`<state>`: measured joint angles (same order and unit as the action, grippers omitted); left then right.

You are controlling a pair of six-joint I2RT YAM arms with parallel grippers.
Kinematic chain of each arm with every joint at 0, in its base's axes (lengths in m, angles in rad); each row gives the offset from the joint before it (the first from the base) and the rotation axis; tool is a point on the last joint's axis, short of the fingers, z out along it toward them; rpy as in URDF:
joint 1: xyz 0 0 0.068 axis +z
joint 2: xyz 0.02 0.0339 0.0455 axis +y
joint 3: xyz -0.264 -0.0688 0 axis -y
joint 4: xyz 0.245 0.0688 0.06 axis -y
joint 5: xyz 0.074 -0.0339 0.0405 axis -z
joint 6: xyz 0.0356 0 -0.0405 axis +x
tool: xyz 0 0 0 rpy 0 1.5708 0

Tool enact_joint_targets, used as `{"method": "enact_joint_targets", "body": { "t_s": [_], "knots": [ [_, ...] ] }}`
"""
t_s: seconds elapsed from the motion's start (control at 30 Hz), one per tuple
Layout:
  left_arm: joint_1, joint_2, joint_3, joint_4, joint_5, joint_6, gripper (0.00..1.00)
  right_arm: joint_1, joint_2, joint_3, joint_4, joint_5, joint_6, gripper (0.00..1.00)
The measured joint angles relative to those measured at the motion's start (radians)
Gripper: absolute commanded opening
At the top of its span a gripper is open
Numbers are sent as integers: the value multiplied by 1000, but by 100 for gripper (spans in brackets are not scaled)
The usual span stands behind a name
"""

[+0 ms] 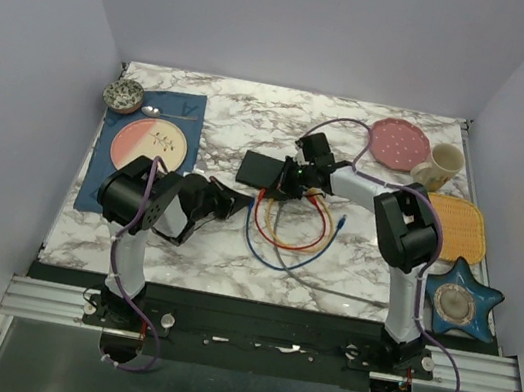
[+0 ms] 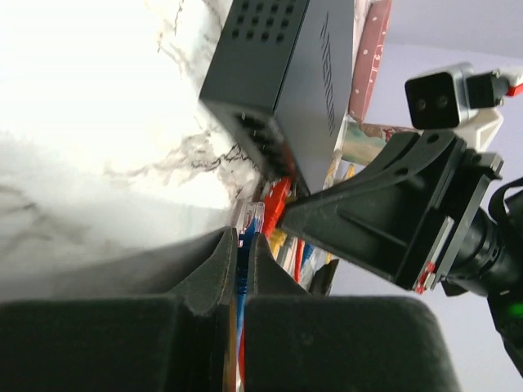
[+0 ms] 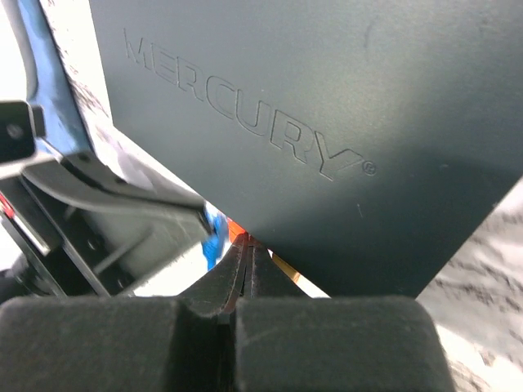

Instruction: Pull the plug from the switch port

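The black switch (image 1: 262, 170) lies near the middle of the table (image 1: 223, 128). At its seven o'clock the left fingers (image 2: 208, 273) pinch a blue cable (image 2: 243, 263) just behind its clear plug (image 2: 248, 217), close to the sockets. At six o'clock the right fingers (image 3: 214, 286) are pressed together at the switch's edge.

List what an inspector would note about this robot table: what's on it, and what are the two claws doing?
Surface: marble table, white with grey veins.
Job's things: black switch; clear plug beside its socket row, seated or not unclear.
Clutter: pink plate, mug, yellow mat, star dish, blue placemat with round plate, spoon, small bowl.
Grippers: left gripper shut on the blue cable; right gripper shut, tips at the switch's edge.
Cables: cable loops, red, blue and orange, in front of the switch.
Surroundings: plain walls.
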<state>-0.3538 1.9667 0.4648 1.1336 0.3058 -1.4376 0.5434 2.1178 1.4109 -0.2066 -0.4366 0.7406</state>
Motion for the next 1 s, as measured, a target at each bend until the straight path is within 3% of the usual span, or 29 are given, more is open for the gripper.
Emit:
{"method": "enact_joint_targets", "body": {
  "t_s": [0.2,0.33,0.37,0.5,0.6,0.7,0.87,0.97,1.0],
  "knots": [
    [0,-15,-53,40,19,-2,0,1,11,21,-6,7,0,1],
    [2,-112,-112,-41,20,20,0,5,-13,-1,-5,34,0,5],
    [3,-158,-121,-95,19,36,0,5,-32,-15,-5,52,-2,8],
    [4,-411,-101,-377,-16,129,0,5,-168,-83,-15,134,-23,35],
    [4,-621,-29,-609,-81,222,0,5,-304,-110,-19,188,-46,42],
    [4,-767,54,-792,-149,297,0,3,-405,-133,-5,223,-62,43],
    [4,-843,221,-1091,-266,418,0,3,-490,-225,-3,257,-76,43],
    [4,-843,311,-1233,-326,484,0,15,-513,-284,-4,259,-101,53],
    [4,-843,334,-1265,-342,506,0,29,-527,-306,0,253,-115,62]
  ]
}}
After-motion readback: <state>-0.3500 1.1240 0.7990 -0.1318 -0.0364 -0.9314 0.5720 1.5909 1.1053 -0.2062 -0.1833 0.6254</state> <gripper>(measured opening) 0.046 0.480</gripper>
